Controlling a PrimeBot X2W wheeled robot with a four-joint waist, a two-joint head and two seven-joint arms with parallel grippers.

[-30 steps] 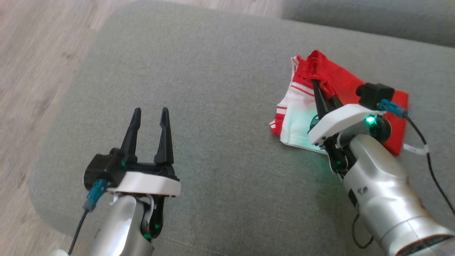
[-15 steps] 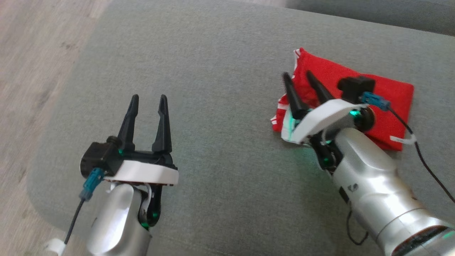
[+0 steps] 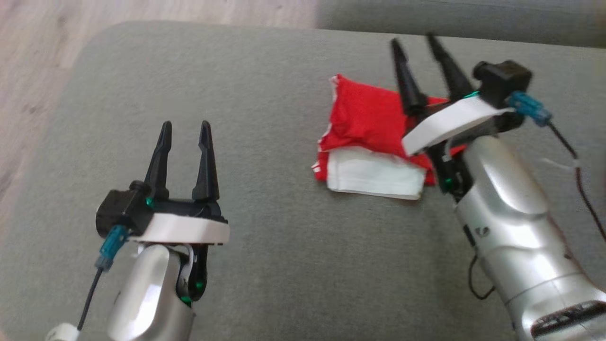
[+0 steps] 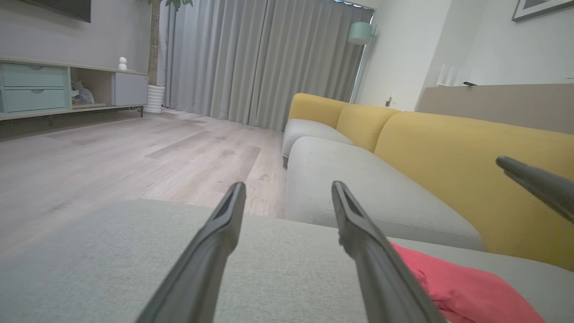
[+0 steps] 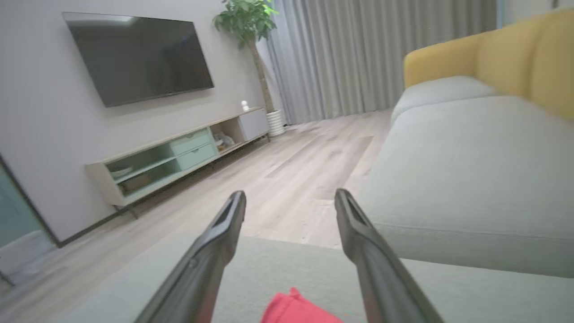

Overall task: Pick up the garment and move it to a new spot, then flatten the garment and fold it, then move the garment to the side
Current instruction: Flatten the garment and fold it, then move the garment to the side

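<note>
A folded red-and-white garment [image 3: 369, 128] lies on the grey sofa cushion [image 3: 265, 85], right of centre, its white layer toward the robot. The right gripper [image 3: 413, 40] hangs over the garment's right edge, its 2 fingers spread and holding nothing. The left gripper [image 3: 185, 124] hovers well apart to the left, also spread wide and empty, above bare cushion.
</note>
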